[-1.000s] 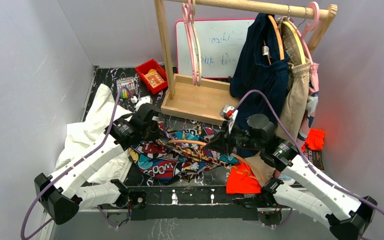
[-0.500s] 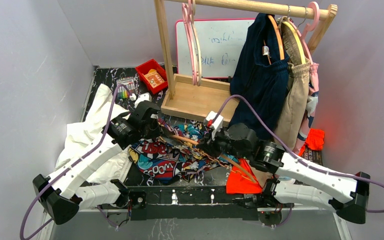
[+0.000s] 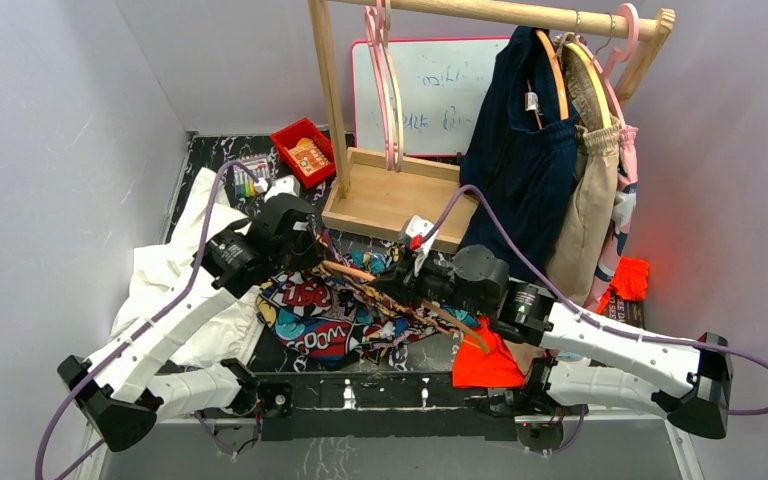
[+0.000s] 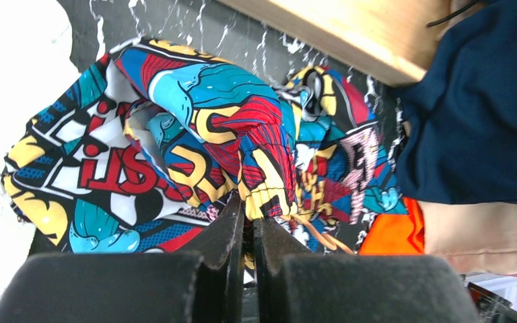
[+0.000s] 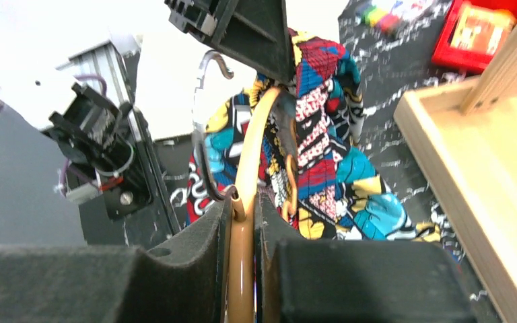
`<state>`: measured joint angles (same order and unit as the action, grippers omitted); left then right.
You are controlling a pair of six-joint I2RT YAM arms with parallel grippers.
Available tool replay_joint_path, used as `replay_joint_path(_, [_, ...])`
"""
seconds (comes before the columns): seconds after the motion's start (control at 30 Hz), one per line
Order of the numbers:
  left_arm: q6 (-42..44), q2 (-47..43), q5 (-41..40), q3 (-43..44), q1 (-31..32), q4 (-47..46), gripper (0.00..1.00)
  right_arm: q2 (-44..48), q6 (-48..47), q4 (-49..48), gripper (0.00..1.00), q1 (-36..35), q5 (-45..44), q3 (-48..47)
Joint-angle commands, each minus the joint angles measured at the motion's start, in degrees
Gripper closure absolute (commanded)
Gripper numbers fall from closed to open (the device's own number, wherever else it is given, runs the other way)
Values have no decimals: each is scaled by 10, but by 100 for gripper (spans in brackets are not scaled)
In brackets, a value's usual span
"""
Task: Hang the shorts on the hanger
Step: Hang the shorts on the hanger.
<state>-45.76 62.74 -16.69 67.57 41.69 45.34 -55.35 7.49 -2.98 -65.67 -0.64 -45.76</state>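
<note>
- Left gripper (image 4: 248, 219): fingers pressed together on a fold of the shorts (image 4: 175, 134), nipped at the tips. Only the left wrist view shows this pinch closely.
- Right gripper (image 5: 242, 222): jaws clamped on the hanger (image 5: 254, 148), whose glossy orange arm runs up between the matte black fingers. Only the right wrist view shows this clearly.
- Right wrist view also shows a thin silver wire hook (image 5: 194, 128) curving beside that arm. The raised fold of shorts hangs from the left gripper's tip against the hanger's far end.
- Top view: the shorts lie crumpled on the black marbled table (image 3: 220, 150) between the two arms, just in front of the wooden rack base (image 3: 390, 200). The hanger slants across them.
- Shorts: soft, creased comic-print fabric in blue, red, yellow and teal.
- White cloth (image 3: 175, 265): rumpled, left of the shorts.
</note>
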Motion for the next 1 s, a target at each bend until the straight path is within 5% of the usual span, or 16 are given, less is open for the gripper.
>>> replay_joint_path(0.0, [14,-14,3,50,-2,4,100,-13,8,-107,100,-2,18,-33])
replay_joint_path(0.23, [11,-14,40,82,-2,-16,100,-76,41,-144,100,-2,8,6])
replay_joint_path(0.67, [28,-23,101,171,-2,-20,100,-44,5,-324,100,-2,-120,-15])
replay_joint_path(0.97, [46,-9,101,231,-2,-3,100,-78,13,-286,100,-1,-19,-81])
